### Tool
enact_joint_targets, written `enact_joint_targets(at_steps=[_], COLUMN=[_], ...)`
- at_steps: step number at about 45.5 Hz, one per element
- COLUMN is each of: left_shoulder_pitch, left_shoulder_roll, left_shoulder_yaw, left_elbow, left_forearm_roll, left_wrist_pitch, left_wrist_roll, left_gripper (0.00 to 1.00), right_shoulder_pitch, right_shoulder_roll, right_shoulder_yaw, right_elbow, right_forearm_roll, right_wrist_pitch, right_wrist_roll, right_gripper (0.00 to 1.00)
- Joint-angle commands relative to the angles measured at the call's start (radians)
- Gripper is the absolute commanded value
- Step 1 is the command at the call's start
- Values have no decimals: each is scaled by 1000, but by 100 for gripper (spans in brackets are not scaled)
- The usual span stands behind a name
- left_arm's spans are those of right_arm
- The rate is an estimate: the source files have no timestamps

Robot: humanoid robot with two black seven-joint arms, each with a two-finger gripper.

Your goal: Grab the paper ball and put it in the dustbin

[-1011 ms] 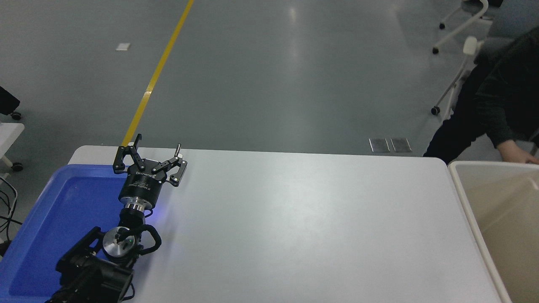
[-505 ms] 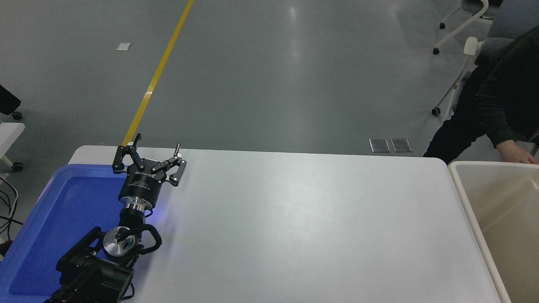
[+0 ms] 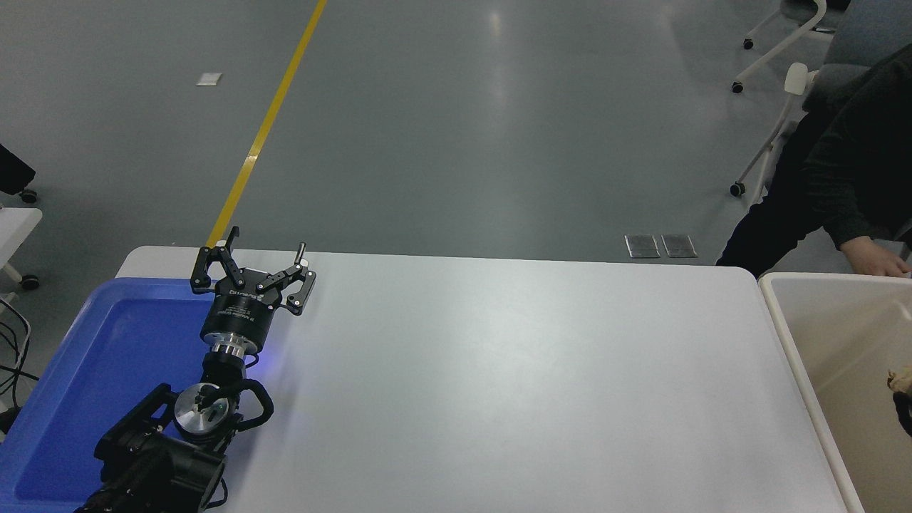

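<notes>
The paper ball (image 3: 899,380), a small tan crumpled wad, shows at the picture's right edge, over the inside of the cream dustbin (image 3: 785,320). A black sliver of my right gripper (image 3: 906,415) comes in just below the ball and touches it; the rest of that arm is out of view. The ball seems held at the gripper's tip, above the bin's inner wall. My left gripper (image 3: 268,239) is parked open and empty at the lower left, over the edge of the blue tray.
A flat blue tray (image 3: 107,356) lies at the table's left under the left arm. A person in dark clothes stands at the far right, with a hand (image 3: 873,260) just behind the dustbin's far rim. Office chairs stand behind.
The paper ball and the tip of my right gripper have come into view at the right edge, over the dustbin. The person's hand shifted slightly. The left arm has not moved.
</notes>
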Motion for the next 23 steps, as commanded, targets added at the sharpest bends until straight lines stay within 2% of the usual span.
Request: enact_joint_targets(at_steps=[1, 5, 6, 7, 9, 10, 23], left_shoulder_pitch=[0, 0, 0, 0, 0, 0, 0], left_shoulder_roll=[0, 0, 0, 0, 0, 0, 0], left_shoulder_yaw=[0, 0, 0, 0, 0, 0, 0], left_elbow=[0, 0, 0, 0, 0, 0, 0], left_forearm_roll=[0, 0, 0, 0, 0, 0, 0], left_wrist_pitch=[0, 0, 0, 0, 0, 0, 0], left_wrist_roll=[0, 0, 0, 0, 0, 0, 0], left_gripper=[99, 99, 99, 99, 99, 99, 99], right_shoulder_pitch=[-9, -9, -9, -9, -9, -9, -9], right_shoulder_roll=[18, 18, 18, 18, 21, 21, 18], right_shoulder_yaw=[18, 18, 19, 21, 24, 27, 36], right_elbow=[-1, 0, 0, 0, 0, 2, 2], right_forearm_roll=[1, 1, 1, 1, 1, 1, 1], right_wrist_pitch=[-3, -3, -3, -1, -1, 2, 2], right_wrist_roll=[0, 0, 0, 1, 1, 1, 1], right_gripper=[0, 0, 11, 29, 81, 100, 100])
